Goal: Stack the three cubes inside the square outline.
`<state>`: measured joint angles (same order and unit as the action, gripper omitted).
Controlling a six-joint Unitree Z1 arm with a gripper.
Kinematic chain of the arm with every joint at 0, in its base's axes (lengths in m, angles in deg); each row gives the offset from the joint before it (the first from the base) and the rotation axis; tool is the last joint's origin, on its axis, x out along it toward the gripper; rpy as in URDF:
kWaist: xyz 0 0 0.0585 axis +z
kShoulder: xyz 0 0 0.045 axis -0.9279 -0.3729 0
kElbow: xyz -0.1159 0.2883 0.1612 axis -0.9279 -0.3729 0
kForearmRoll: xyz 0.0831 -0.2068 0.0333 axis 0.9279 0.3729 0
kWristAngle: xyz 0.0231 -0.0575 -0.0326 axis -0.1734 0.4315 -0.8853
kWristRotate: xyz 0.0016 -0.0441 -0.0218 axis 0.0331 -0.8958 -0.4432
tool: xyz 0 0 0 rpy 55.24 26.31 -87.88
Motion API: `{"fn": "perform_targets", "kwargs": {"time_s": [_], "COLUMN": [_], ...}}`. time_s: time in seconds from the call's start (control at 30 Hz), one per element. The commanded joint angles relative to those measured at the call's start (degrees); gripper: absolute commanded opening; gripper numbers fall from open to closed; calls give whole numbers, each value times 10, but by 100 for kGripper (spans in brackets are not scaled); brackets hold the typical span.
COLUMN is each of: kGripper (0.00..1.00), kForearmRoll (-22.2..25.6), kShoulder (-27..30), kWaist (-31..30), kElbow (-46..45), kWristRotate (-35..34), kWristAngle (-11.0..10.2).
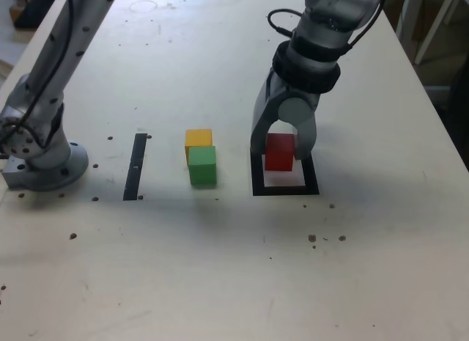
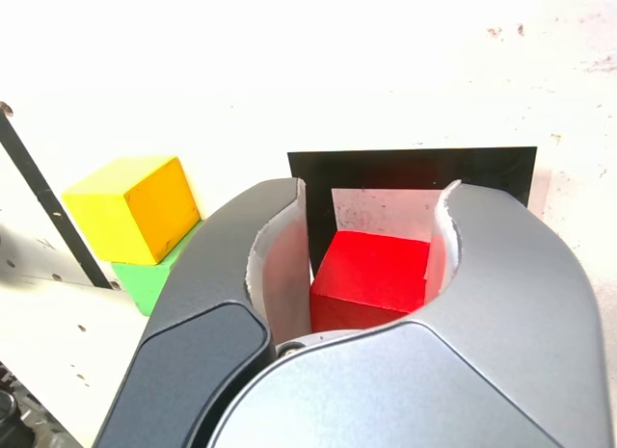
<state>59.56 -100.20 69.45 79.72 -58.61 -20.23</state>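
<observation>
I have the gripper [image 1: 281, 152] just right of centre in the exterior view, reaching down over the outline [image 1: 286, 191]. Its jaws are closed in on the red cube [image 1: 279, 158], one finger along each side, and in the wrist view both pads look to be against it, so I take it as gripped. The red cube shows within the frame's white centre in the exterior view, though I can't tell whether its underside is touching the table or a little above it.

The green cube [image 1: 202, 166] and the yellow cube [image 1: 198, 138] are near the middle of that same view, left of the outline. Green is the nearer of the two, with yellow just behind it, and neither is in the frame.

I judge this to be the placing of the first cube, the base of the stack. Next I need to make sure red is flat on the white and clear of the black border, then ease the fingers apart evenly and lift straight up so I don't drag it. After that I'd go for one of the other two, taking care not to nudge its close neighbour.
</observation>
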Motion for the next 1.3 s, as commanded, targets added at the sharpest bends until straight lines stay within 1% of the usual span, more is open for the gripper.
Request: {"fn": "perform_targets", "kwargs": {"time_s": [0.0,0.03,0.07,0.17,0.2,0.23,0.27,0.57,0.7,0.87,0.97,1.1,1.27], "kGripper": [33,40,50,81,90,96,98,99,99,100,100,100,100], "kForearmRoll": [-2,-2,-3,-4,-4,-4,-4,-4,-1,4,14,38,42], "kShoulder": [-5,-5,-6,-6,-7,-7,-7,-3,13,59,95,150,202], "kWaist": [1,1,1,1,1,1,1,1,1,3,5,5,4], "kElbow": [4,4,4,4,4,4,3,1,-3,-28,-50,-78,-131], "kWristRotate": [1,2,2,3,4,4,4,4,4,3,-1,-12,-30], "kWristAngle": [-1,-1,-2,-3,-4,-4,-4,-5,-11,-27,-42,-64,-68]}}
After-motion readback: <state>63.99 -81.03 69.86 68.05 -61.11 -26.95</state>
